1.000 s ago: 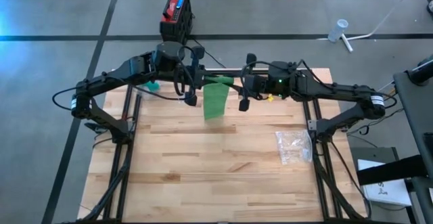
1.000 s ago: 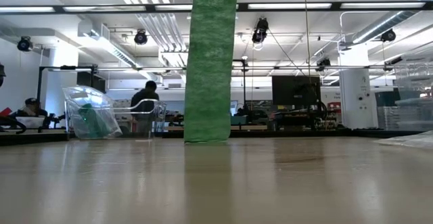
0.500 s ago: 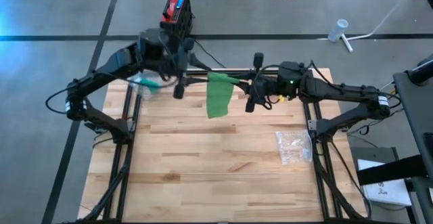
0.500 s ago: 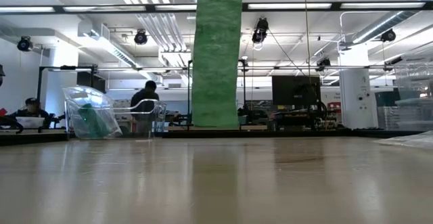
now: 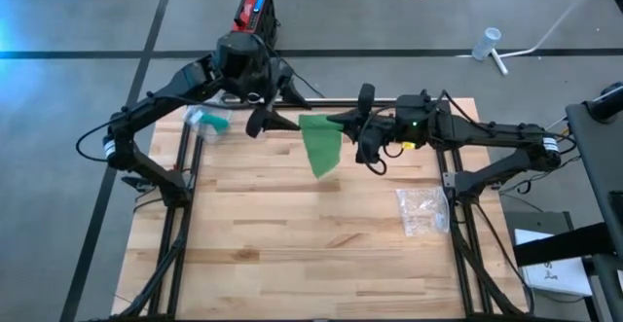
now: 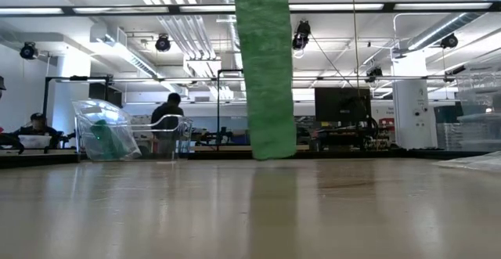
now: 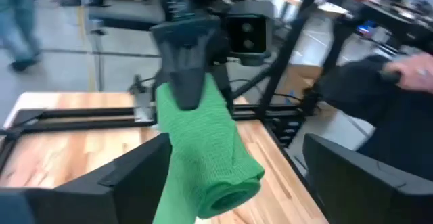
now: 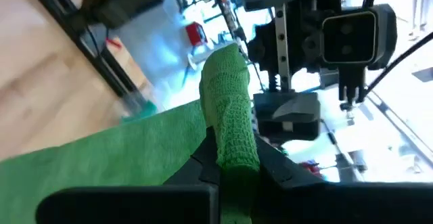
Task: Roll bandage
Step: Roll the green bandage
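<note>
1. Fingers first: the right gripper [image 5: 343,121] is clamped on the upper end of the green bandage [image 5: 321,150], and the right wrist view shows the fabric bunched and pinched between its fingers [image 8: 233,153]. The left gripper [image 5: 265,120] has its fingers apart, closed on nothing.
2. Biggest thing in play is the wooden table [image 5: 292,244], both arms reaching in over its far edge, left arm from the left, right arm from the right.
3. Next, the bandage itself: it hangs as a long strip with its long axis vertical, and in the low view its free lower end [image 6: 274,145] sits close to the tabletop; contact can't be judged.
4. The relation that matters: the held top end lies just right of the left gripper, between the two grippers. The right arm already has it, so the left looks the likelier to come in and start the roll.
5. Smaller items: a clear plastic bag [image 5: 421,210] lies near the right edge, well apart.
</note>
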Motion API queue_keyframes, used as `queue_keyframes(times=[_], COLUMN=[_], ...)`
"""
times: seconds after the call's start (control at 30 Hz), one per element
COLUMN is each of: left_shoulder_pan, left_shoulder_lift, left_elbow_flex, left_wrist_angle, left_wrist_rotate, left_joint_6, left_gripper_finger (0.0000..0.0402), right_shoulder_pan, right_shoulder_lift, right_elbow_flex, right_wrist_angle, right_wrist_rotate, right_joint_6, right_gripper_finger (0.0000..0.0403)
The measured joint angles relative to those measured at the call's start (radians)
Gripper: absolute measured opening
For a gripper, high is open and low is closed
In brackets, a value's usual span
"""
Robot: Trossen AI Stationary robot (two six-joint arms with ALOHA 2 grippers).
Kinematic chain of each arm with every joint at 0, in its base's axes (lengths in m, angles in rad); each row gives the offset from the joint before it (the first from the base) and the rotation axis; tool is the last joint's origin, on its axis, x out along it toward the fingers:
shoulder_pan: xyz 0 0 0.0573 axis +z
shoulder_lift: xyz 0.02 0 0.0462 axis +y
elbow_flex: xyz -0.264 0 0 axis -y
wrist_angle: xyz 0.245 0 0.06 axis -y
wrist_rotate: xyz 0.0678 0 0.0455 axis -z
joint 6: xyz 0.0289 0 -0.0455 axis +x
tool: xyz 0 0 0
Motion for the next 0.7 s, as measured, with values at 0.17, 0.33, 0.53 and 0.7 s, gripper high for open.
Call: queue_keyframes(times=[0.17, 0.33, 0.53, 0.7], left_shoulder_pan=[-0.001, -0.001, -0.001, -0.001], left_shoulder_lift=[0.018, 0.043, 0.072, 0.072], left_elbow_flex=[0.0, 0.0, 0.0, 0.0], left_wrist_angle=[0.007, 0.007, 0.005, 0.005], left_wrist_rotate=[-0.112, -0.13, -0.093, -0.09], left_joint_6=[-0.104, -0.12, -0.111, -0.081], left_gripper_finger=[0.034, 0.0334, 0.0313, 0.0286], right_shoulder_pan=[0.001, 0.0, 0.0, 0.0], right_shoulder_lift=[0.004, 0.01, 0.022, 0.023], right_elbow_flex=[0.0, 0.0, -0.001, -0.001], right_wrist_angle=[0.012, 0.024, 0.045, 0.046], right_wrist_rotate=[0.033, 0.043, 0.116, 0.136], right_joint_6=[-0.096, -0.129, -0.14, -0.137], right_gripper_finger=[0.0024, 0.0024, 0.0023, 0.0023])
